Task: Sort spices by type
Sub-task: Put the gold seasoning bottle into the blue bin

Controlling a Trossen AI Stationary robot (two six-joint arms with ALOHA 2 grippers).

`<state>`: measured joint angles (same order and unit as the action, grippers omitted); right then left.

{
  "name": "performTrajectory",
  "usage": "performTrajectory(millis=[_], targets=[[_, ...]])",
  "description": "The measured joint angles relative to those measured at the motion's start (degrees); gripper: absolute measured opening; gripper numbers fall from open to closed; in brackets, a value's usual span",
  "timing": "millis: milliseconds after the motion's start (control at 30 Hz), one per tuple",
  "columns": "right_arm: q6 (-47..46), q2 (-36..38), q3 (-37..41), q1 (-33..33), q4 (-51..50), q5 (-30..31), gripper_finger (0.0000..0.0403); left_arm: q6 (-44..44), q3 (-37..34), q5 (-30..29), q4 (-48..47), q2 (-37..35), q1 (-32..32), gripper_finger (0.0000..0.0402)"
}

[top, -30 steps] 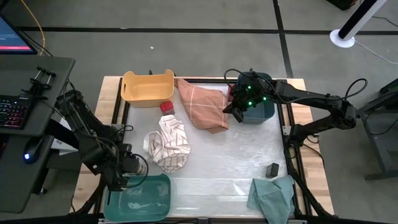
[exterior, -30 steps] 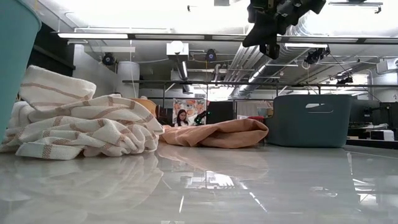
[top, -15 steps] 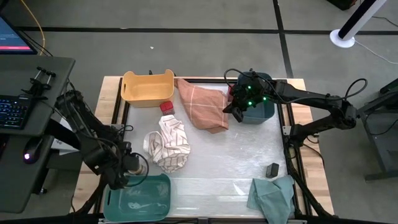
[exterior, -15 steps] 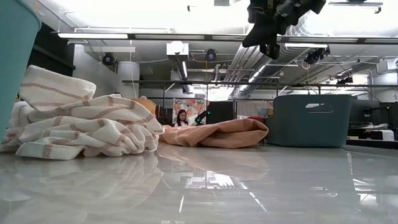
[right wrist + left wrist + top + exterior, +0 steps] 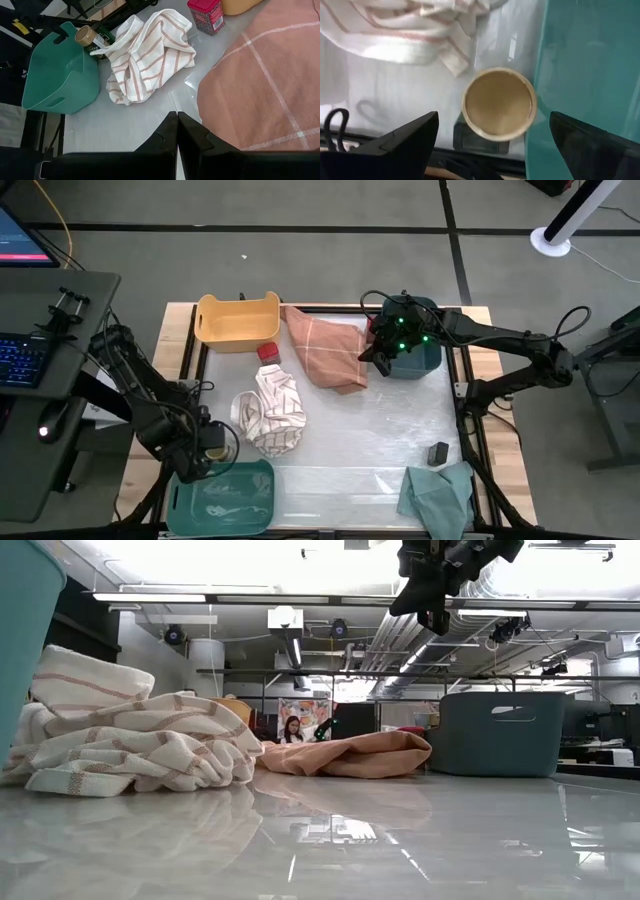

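Both arms are dark, near black, built of slim tubular links joined by thicker rounded joints. Loose black cables loop along each arm, most thickly around the left arm's lower links. The right arm's wrist block carries several small green lights on top. The left pincer has two broad, flat, matte black fingers with angular tips. The right pincer has the same black fingers, tapering to blunt points.
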<state>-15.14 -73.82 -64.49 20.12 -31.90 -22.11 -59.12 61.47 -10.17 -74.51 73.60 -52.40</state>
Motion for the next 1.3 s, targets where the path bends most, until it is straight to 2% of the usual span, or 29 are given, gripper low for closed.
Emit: performTrajectory(millis=[133,433,600,1100,1200,1300], targets=[[-0.02,0.0,0.0,0.0,0.0,0.0,0.0,1.11,0.0,-2.14,0.88,0.0,0.0,0.0367],[0.0,0.0,0.0,0.0,0.0,-0.02,0.0,2.2,-0.42,-2.37,2.11,-0.01,0.0,0.0367],[0.0,0.0,0.0,-0.02,0.02,-0.04,0.0,2.24,-4.25,0.52,6.25,0.0,0.02,0.0367],[-0.44,0.0,0.0,-0.02,0.04,-0.08,0.0,2.22,-9.57,2.25,9.24,0.0,1.07,0.0366],[-0.42,0.0,0.0,-0.02,0.04,0.0,0.0,2.24,-9.57,2.0,9.28,0.0,1.41,0.0356],[-0.39,0.0,0.0,-0.02,0.04,0.02,0.0,2.26,-9.57,1.89,9.32,0.0,1.83,0.0326]])
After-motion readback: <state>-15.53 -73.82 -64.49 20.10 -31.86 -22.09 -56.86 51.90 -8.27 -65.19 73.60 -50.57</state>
